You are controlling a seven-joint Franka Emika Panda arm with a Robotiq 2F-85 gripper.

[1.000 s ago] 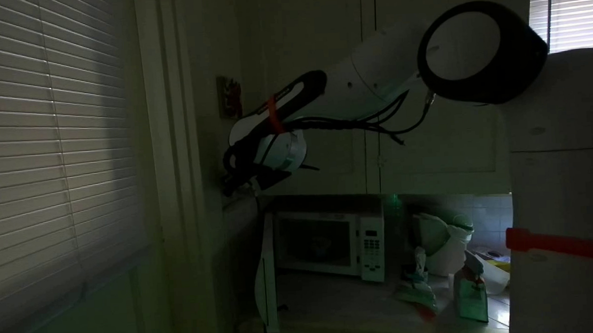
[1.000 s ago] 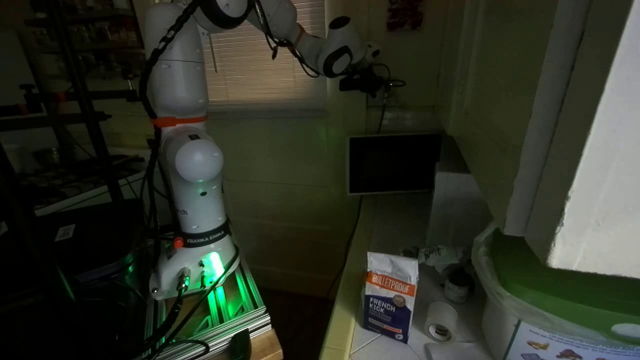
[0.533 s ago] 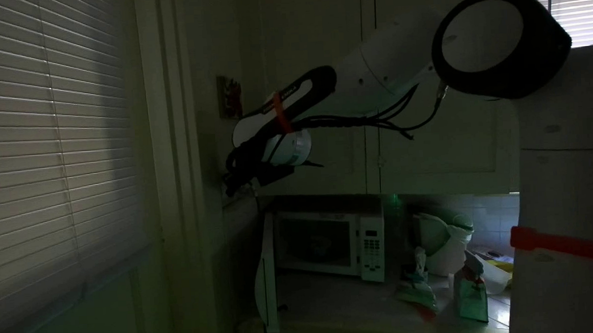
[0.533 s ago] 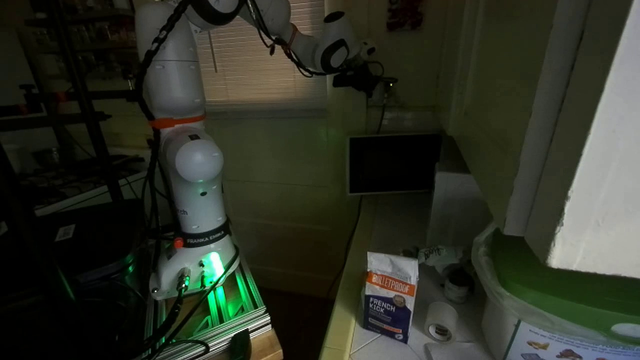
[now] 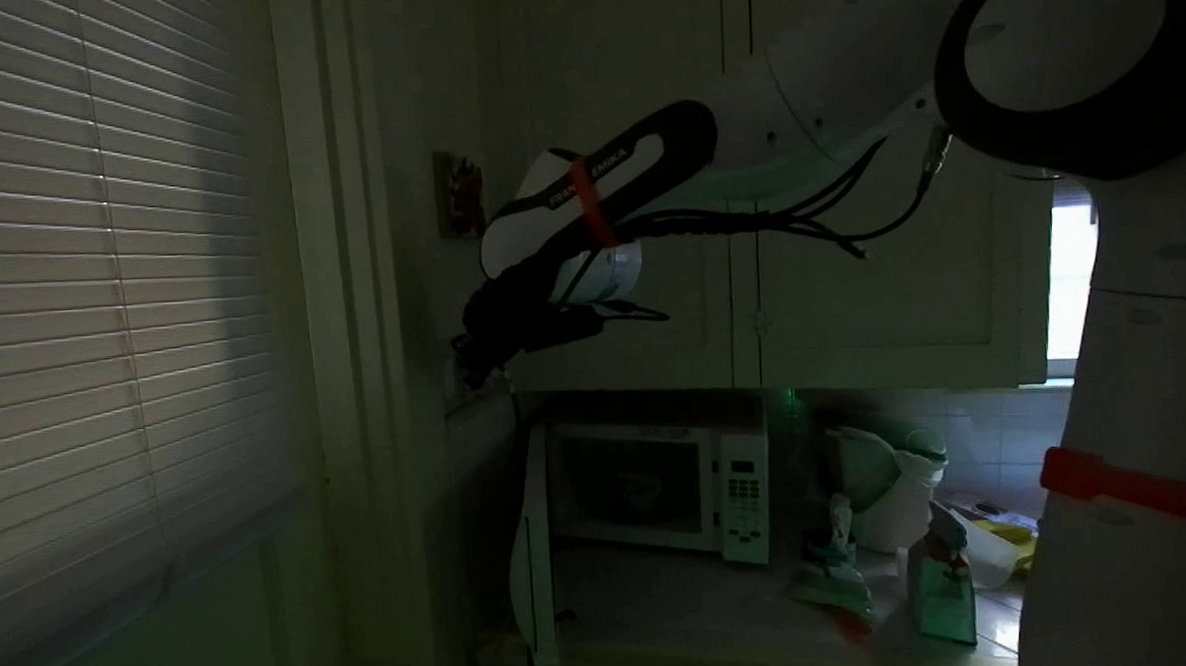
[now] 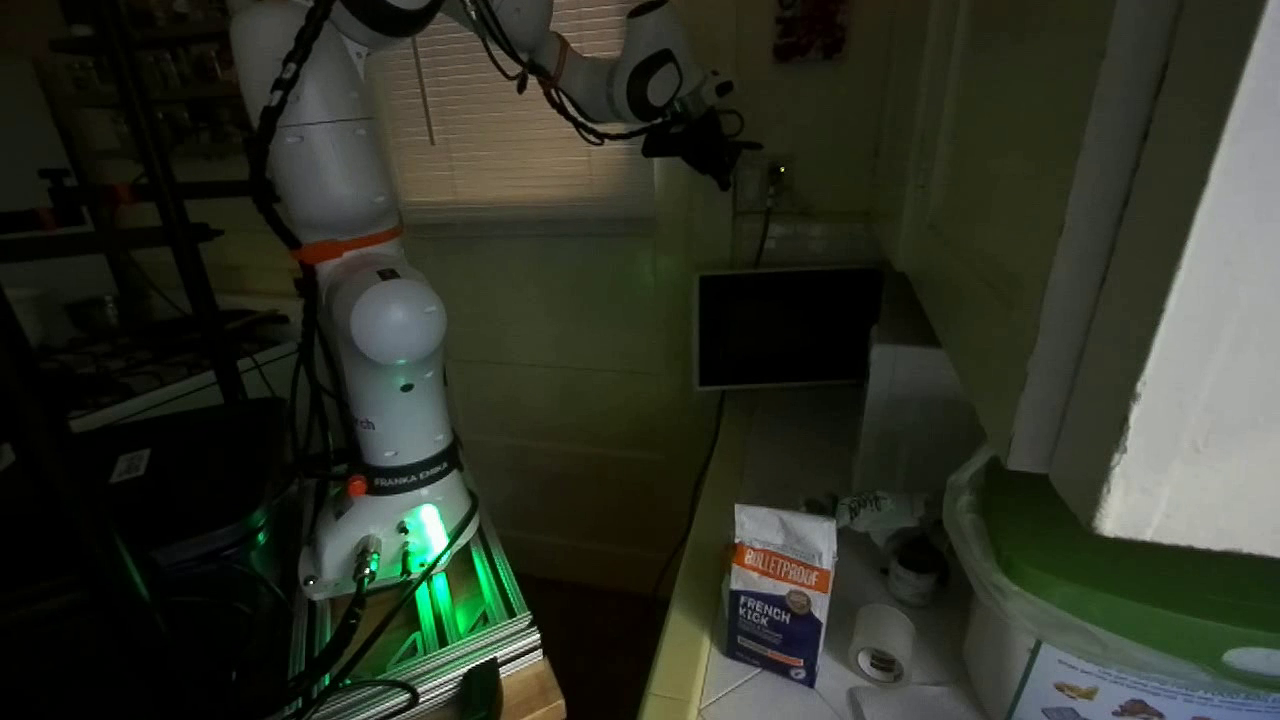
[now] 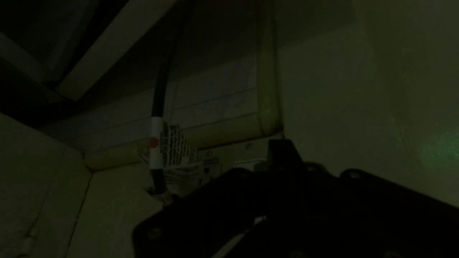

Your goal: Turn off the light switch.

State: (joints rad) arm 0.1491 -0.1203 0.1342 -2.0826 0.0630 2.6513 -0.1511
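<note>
In both exterior views, the white jointed robot arm [image 6: 398, 320] has leaned back, withdrawing its black two-fingered gripper [image 7: 282, 148] from the yellowish wall [image 6: 828, 120]; more of the whitish rectangular light-switch plate [image 6: 753, 188] shows. A bright vertical window strip [image 5: 1069, 272] has emerged beside the arm.

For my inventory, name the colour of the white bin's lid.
The lid is green, clearest in an exterior view.

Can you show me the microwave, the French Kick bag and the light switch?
Microwave [image 5: 655, 492]: in an exterior view, on its dark door window.
French Kick bag [image 6: 779, 612]: in an exterior view, on its blue front.
Light switch [image 7: 230, 153]: in the wrist view, on the upper part of its wall plate.
</note>
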